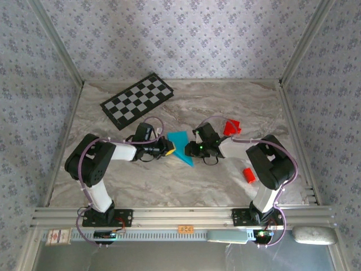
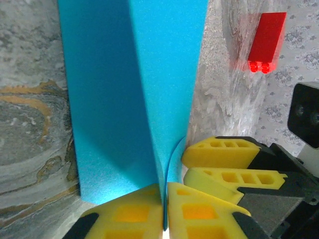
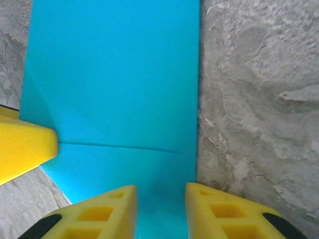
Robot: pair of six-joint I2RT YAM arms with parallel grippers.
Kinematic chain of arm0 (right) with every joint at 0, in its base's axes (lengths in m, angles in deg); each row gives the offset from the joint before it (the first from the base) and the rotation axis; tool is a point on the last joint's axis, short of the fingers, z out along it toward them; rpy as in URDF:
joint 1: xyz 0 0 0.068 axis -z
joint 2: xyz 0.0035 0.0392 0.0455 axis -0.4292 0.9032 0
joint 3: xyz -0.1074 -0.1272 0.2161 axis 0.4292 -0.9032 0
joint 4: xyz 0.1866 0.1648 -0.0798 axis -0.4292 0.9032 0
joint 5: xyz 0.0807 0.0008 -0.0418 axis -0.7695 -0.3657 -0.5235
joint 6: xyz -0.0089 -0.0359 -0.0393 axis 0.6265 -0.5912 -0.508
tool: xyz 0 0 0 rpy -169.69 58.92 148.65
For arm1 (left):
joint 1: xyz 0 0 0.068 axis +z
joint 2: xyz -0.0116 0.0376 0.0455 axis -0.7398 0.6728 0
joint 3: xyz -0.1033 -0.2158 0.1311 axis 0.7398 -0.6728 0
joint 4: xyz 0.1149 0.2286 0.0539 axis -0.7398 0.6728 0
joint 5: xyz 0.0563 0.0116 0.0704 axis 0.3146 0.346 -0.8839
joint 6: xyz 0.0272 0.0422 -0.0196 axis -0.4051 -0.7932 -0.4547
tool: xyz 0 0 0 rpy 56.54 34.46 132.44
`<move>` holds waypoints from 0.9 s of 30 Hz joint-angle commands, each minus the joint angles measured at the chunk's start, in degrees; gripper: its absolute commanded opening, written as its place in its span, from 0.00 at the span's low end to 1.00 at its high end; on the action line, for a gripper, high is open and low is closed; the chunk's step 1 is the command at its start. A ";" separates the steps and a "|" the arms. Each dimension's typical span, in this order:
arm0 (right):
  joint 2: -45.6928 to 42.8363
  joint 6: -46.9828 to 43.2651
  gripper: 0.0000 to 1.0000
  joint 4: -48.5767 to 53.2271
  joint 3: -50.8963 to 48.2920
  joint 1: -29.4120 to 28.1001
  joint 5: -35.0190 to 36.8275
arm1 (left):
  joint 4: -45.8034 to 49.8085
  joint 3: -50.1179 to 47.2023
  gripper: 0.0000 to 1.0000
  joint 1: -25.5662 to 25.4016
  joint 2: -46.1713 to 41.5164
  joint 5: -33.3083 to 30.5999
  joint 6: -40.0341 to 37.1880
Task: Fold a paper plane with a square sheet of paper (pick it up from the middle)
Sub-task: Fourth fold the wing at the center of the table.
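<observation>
The cyan sheet of paper (image 1: 180, 145) lies folded into a pointed shape mid-table, between the two grippers. My left gripper (image 1: 168, 148) is shut on it: in the left wrist view its yellow fingertips (image 2: 164, 199) pinch a raised fold of the paper (image 2: 134, 99) that stands up from the table. My right gripper (image 1: 193, 149) faces it from the other side and is open. In the right wrist view its jaws (image 3: 160, 199) stand apart over the flat paper (image 3: 114, 89), which shows a crease line. A left finger (image 3: 22, 149) shows at that paper's edge.
A black-and-white checkered board (image 1: 137, 100) lies at the back left. One red block (image 1: 231, 127) (image 2: 266, 42) sits behind the right gripper, another (image 1: 248, 175) by the right arm's base. Patterned walls enclose the marbled table (image 1: 169, 180).
</observation>
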 commanded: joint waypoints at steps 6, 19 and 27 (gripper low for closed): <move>-9.97 -13.86 0.49 2.84 -2.12 0.24 8.84 | 4.66 1.58 0.06 0.11 -3.53 -6.12 1.83; -10.00 -31.57 0.54 -9.38 -6.49 -9.07 15.58 | 27.76 8.60 0.06 -2.71 -9.92 -20.27 10.00; -3.78 -35.07 0.48 -13.73 -4.71 -12.58 15.64 | 32.23 11.88 0.06 -3.01 -8.61 -19.94 11.34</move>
